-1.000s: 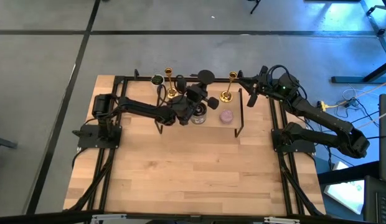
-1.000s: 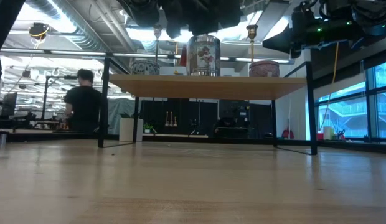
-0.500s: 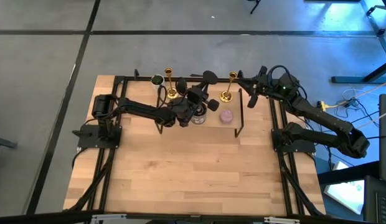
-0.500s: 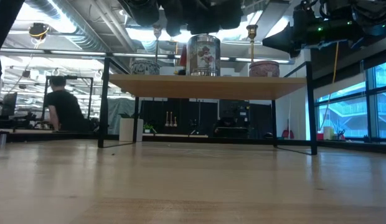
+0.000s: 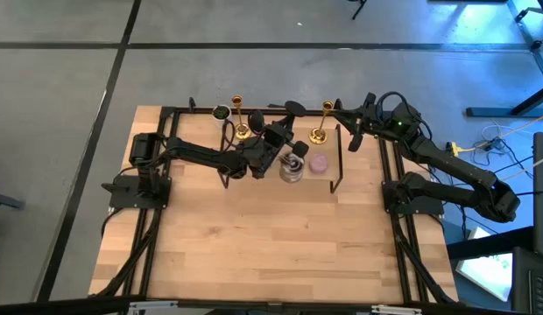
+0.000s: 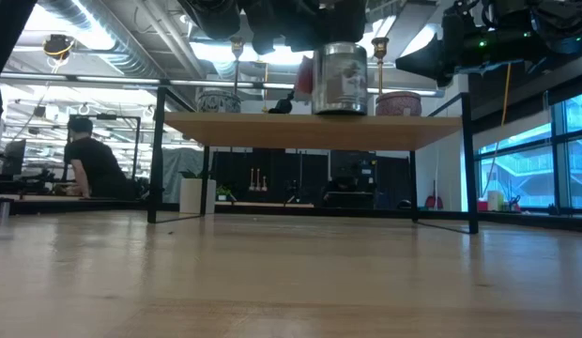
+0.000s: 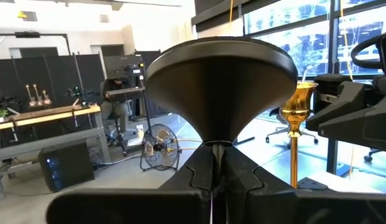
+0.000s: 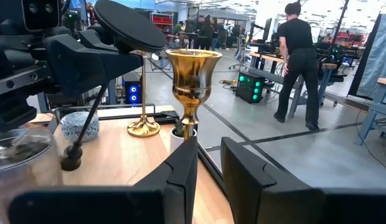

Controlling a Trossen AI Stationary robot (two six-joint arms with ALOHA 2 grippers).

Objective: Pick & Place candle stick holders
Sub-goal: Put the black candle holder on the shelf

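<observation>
Pinched fully shut at the left claw [image 7: 216, 153], on the thin stem of a black flared holder [image 7: 221, 81], held tilted above the raised shelf [image 6: 310, 127] at the far end of the surface [image 5: 271, 254]. Just beside that, down on the shelf: a silver tin [image 5: 292, 166], a pink candle [image 5: 319, 163] and a blue-grey candle [image 8: 78, 124]. Across at the right claw [image 8: 208, 155], close up against the stem of the nearer gold candle stick holder [image 8: 192, 68], just under its cup; gripping it or merely beside it, impossible to tell. Farther along the shelf, the second gold candle stick holder [image 8: 143, 93], upright on its round base and touched by nothing. As a judgement of progress: early going, with both gold holders upright on the shelf and neither lifted off nor set down anywhere else. Left to do, apparently: picking and placing of each, destination not shown. By count: two gold candle stick holders, one black holder, one tin, two small candles.
</observation>
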